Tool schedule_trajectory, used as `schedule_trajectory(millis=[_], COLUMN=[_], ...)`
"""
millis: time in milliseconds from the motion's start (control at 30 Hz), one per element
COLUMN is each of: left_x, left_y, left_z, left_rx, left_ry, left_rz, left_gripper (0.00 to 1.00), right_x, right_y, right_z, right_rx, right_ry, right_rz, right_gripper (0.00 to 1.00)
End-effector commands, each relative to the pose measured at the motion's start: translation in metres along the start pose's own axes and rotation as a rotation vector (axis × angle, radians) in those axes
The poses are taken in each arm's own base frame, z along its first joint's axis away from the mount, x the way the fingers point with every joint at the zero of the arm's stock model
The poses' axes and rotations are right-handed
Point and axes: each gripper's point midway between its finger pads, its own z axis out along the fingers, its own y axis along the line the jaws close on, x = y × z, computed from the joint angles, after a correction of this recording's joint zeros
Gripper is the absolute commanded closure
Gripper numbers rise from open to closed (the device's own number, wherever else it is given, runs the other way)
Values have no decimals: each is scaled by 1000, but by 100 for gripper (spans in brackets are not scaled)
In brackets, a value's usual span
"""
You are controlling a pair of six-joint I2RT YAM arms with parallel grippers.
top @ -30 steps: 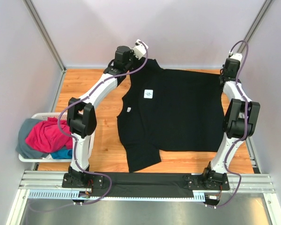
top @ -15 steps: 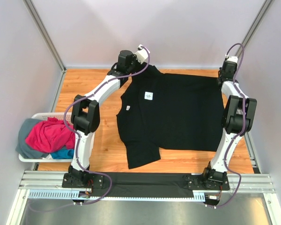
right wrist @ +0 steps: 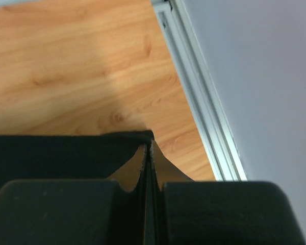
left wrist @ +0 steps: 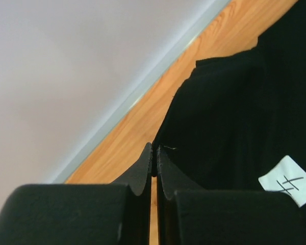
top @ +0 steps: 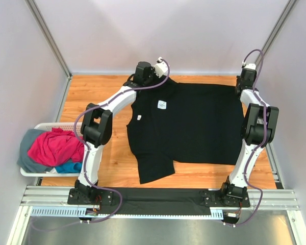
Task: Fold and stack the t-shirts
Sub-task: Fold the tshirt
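Note:
A large black t-shirt (top: pixel 194 122) lies spread over the wooden table (top: pixel 92 94), a white tag (top: pixel 162 104) near its collar. My left gripper (top: pixel 154 76) is shut on the shirt's far left edge; the left wrist view shows the fingertips (left wrist: pixel 163 166) pinching black cloth (left wrist: pixel 234 117). At the far right corner my right gripper (top: pixel 241 87) is shut on the shirt's corner, its jaws closed on the black hem (right wrist: pixel 61 148). More t-shirts, pink (top: pixel 53 148), blue (top: pixel 67 167) and grey (top: pixel 29 143), are heaped in a basket at the left.
The white slotted basket (top: pixel 30 172) sits at the table's near left edge. Grey walls with metal posts (top: pixel 48 38) close in the back and sides. A metal rail (right wrist: pixel 204 112) runs close by the right gripper. A black cloth strip (top: pixel 158 195) lies over the near rail.
Both grippers have carried the shirt's far edge lower. The left gripper moved right along the back; the shirt's top edge is pulled flatter.

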Motion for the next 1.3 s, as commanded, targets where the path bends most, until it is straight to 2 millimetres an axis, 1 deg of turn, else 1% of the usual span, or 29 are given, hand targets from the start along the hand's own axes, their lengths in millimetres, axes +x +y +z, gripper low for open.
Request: schedule_trajectory(millis=[0,33,67,100,133,167,200,300,333,400,433,467,500,533,567,633,667,767,800,1067,1100,1133,1167,1200,1267], left_x=[-4,-3,-2,-4,-5,-9,-10,-9,-12,-9,-13,-9,-9,-13,-8,-9,-4,4,11,39,39,43,44,47,49], left_y=[11,15,18,20,22,24,25,27,31,30,33,31,31,33,29,29,26,21,16,-8,-11,-15,-18,-21,-26], left_z=[-10,-12,-17,-20,-22,-28,-32,-40,-44,-48,-54,-56,-58,-64,-66,-72,-72,-76,-77,-81,-82,-84,-86,-88,-93], left_rx=[-57,-72,-80,-87,-89,-94,-94,-104,-114,-111,-120,-113,-111,-113,-103,-101,-93,-81,-59,-2,8,19,28,39,48], left_ry=[8,19,24,25,24,19,19,26,23,33,28,39,37,28,38,35,45,59,82,137,140,149,152,159,164], left_rz=[48,69,73,79,82,87,87,96,102,116,117,122,129,131,135,141,142,143,144,123,120,116,111,110,102], left_gripper=[100,100,100,100,100,100,100,100,100,100,100,100,100,100,100,100,100,100,100,100,100,100,100,100,100], right_x=[1,-3,5,6,-4,-2,-4,-10,-12,-15,-15,-16,-15,-14,-15,-13,-12,-8,-6,14,20,24,23,30,32], right_y=[-7,-9,-11,-16,-20,-20,-25,-29,-29,-31,-32,-33,-34,-36,-38,-38,-38,-39,-37,-38,-38,-40,-42,-42,-48], right_z=[-5,-10,-11,-12,-15,-15,-16,-19,-21,-20,-21,-21,-20,-20,-20,-19,-19,-18,-18,-14,-14,-15,-16,-17,-17], right_rx=[13,14,11,10,12,-3,0,-2,-7,-4,0,4,9,12,13,7,6,4,1,10,13,23,35,38,50], right_ry=[-30,-42,-28,-25,-61,-60,-68,-84,-89,-96,-96,-98,-96,-95,-96,-94,-91,-88,-86,-47,-38,-32,-42,-32,-30], right_rz=[-20,-21,-23,-16,-3,-2,3,-1,-10,-15,-18,-27,-32,-35,-38,-46,-48,-51,-52,-72,-75,-79,-86,-91,-86], right_gripper=[99,100,100,99,100,100,99,100,99,99,99,100,100,100,100,99,99,100,99,100,100,99,100,99,100])
